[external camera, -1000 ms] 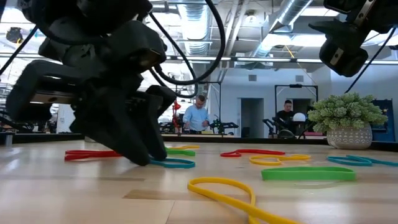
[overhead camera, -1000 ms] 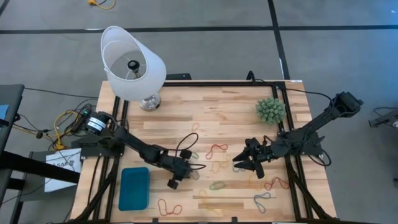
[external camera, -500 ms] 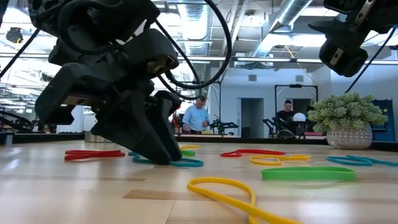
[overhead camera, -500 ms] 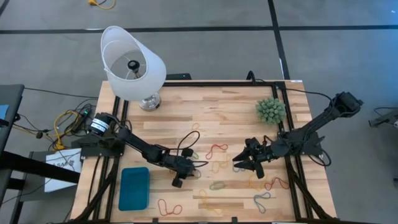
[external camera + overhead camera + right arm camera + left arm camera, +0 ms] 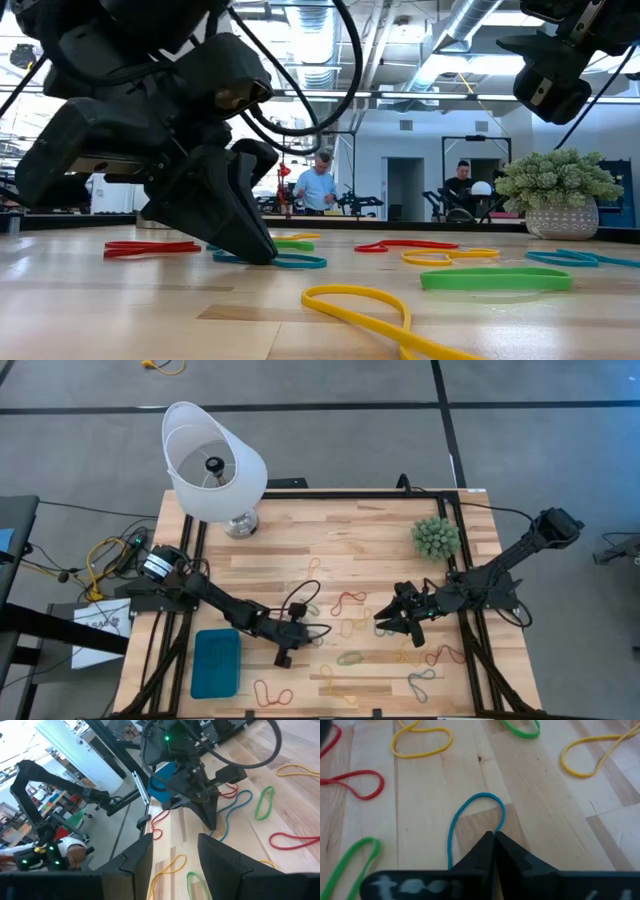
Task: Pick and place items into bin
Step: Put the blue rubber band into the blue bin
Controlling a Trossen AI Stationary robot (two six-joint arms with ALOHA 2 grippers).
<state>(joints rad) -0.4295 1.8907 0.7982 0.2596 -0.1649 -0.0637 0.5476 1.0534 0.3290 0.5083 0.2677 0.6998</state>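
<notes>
Left end effector (image 5: 494, 836), down on the bench (image 5: 380, 530) near its middle: I read the two fingers as pressed together tip to tip, pinching one side of the blue band (image 5: 472, 817). The loop's rounded end lies just ahead of the fingertips, and its long axis runs roughly in line with the fingers, so the free end points away from the wrist. In the low view the same tips touch the wood with the blue band (image 5: 290, 262) flat under them; whether the rubber is truly caught or merely pressed down, I cannot tell until I lift.

The bin (image 5: 216, 663) sits near the front edge of the bench, on the left arm's side and close to that arm's end effector (image 5: 285, 653), well apart from the right arm. I judge the left arm the natural carrier: a short lift and a swing back toward its own side.

Right end effector (image 5: 400, 622): hovering over the right half of the bench, fingers (image 5: 220, 862) standing apart with nothing between them.

Other loops lie scattered about: a red band (image 5: 355, 782), a yellow band (image 5: 420, 742) and a green band (image 5: 352, 860) are all near the gripped one without touching it. The route to the bin looks open; the lamp (image 5: 213, 460) and plant (image 5: 436, 537) stand at the far side, out of the way.
</notes>
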